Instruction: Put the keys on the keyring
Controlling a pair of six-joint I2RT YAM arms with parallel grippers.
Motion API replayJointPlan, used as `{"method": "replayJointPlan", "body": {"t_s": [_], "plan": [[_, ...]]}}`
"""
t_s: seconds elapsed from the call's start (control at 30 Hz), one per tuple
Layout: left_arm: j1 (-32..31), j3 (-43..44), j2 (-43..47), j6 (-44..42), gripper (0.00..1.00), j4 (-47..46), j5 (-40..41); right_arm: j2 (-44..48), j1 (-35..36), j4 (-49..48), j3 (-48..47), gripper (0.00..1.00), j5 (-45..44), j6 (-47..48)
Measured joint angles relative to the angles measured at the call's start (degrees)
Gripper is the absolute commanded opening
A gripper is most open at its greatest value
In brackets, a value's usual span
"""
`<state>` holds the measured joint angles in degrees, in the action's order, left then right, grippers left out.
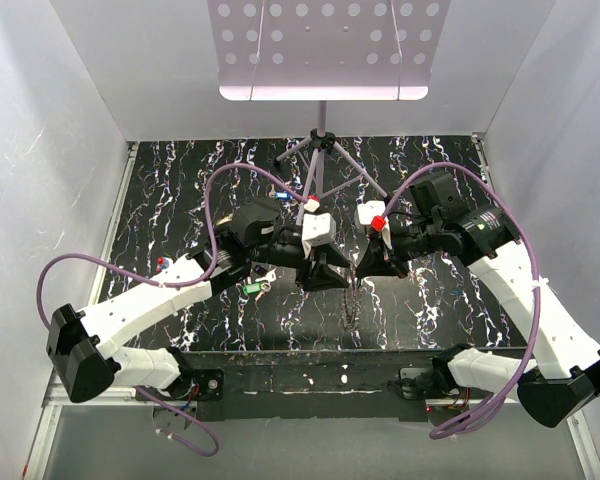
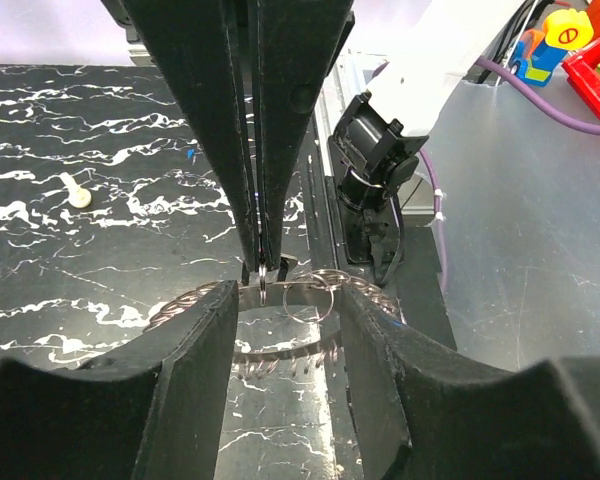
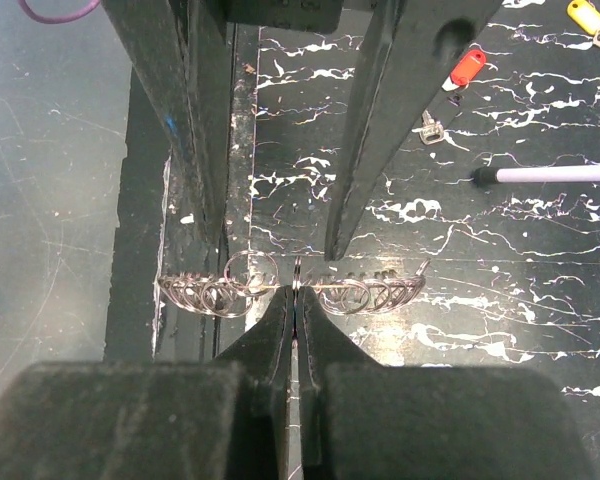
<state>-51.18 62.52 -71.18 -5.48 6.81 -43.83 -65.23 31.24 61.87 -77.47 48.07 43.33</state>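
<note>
The keyring point(image 3: 380, 292), a silvery toothed ring hung with several small split rings, is seen edge-on in the right wrist view and also shows in the left wrist view point(image 2: 280, 352) and the top view point(image 1: 356, 298). My right gripper point(image 3: 295, 292) is shut on its rim; from the left wrist it shows as two closed black fingers point(image 2: 263, 270). My left gripper point(image 2: 290, 310) is open, its fingers straddling the ring's middle, which is wider than the gap. A red-headed key point(image 3: 467, 68), a silver key point(image 3: 430, 128) and a green-headed key point(image 1: 250, 287) lie loose on the table.
The tripod stand point(image 1: 322, 140) rises at the back centre, one leg point(image 3: 550, 174) lying near the keys. Another red key point(image 1: 162, 263) lies at the left. A yellow tag point(image 3: 585, 15) and a white peg point(image 2: 77, 192) lie on the black marbled table point(image 1: 430, 300).
</note>
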Motion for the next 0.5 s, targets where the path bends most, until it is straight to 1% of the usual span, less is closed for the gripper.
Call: {"method": "replayJointPlan", "body": {"t_s": [0.2, 0.37, 0.5], "plan": [[-1.0, 0.0, -1.6, 0.5, 0.34, -0.8, -0.2, 0.0, 0.0, 0.0, 0.0, 0.01, 0.0, -0.5], [-1.4, 0.0, -2.1, 0.6, 0.21, -1.1, 0.0, 0.0, 0.0, 0.1, 0.0, 0.01, 0.1, -1.1], [-1.4, 0.0, -2.4, 0.6, 0.20, -1.3, 0.3, 0.0, 0.0, 0.5, 0.0, 0.01, 0.2, -1.3]]}}
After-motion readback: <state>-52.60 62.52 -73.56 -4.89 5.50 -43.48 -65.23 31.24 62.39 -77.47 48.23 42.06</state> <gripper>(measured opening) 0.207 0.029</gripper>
